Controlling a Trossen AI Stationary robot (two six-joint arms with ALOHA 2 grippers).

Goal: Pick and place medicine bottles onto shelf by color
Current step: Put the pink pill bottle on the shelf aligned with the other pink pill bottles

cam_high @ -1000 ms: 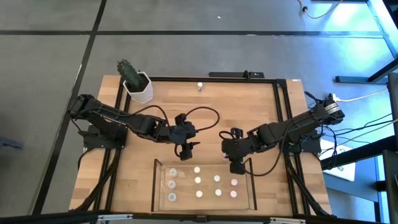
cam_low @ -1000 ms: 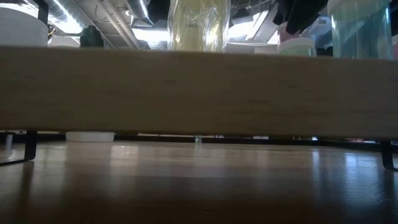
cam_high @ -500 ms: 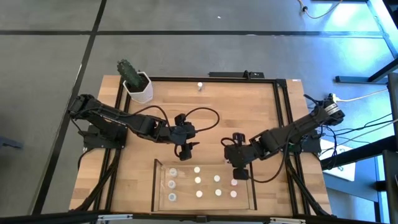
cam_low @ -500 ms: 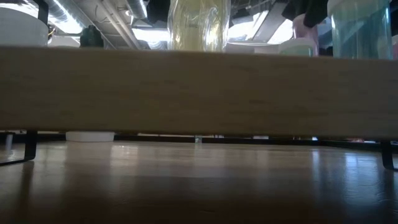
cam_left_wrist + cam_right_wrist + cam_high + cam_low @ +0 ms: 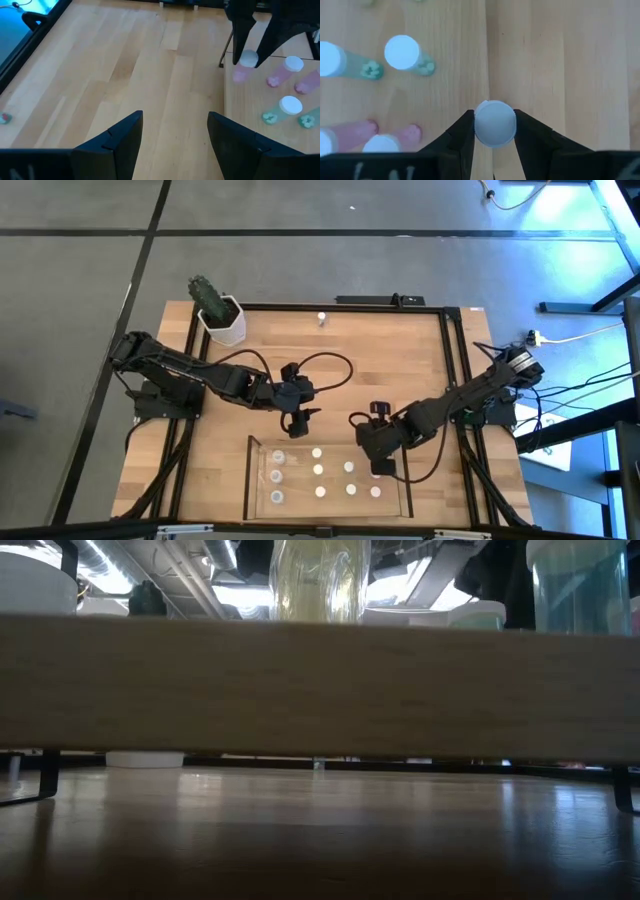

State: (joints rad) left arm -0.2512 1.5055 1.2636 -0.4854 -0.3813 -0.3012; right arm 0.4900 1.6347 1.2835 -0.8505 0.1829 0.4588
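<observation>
We count about nine bottles (image 5: 318, 470) already standing in the shelf (image 5: 250, 480), our right gripper (image 5: 377, 469) clenched on one more bottle (image 5: 494, 123) over its right end, our left gripper (image 5: 298, 420) released beside it, one bottle (image 5: 322, 318) left far off.

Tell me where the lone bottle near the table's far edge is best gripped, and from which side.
The lone bottle stands upright and apart from everything else, so probably best from straight above, fingers closing on opposite sides of its round cap. The right claw holds its bottle that way over the shelf. The left claw, open and empty over the table, lies nearer.
</observation>
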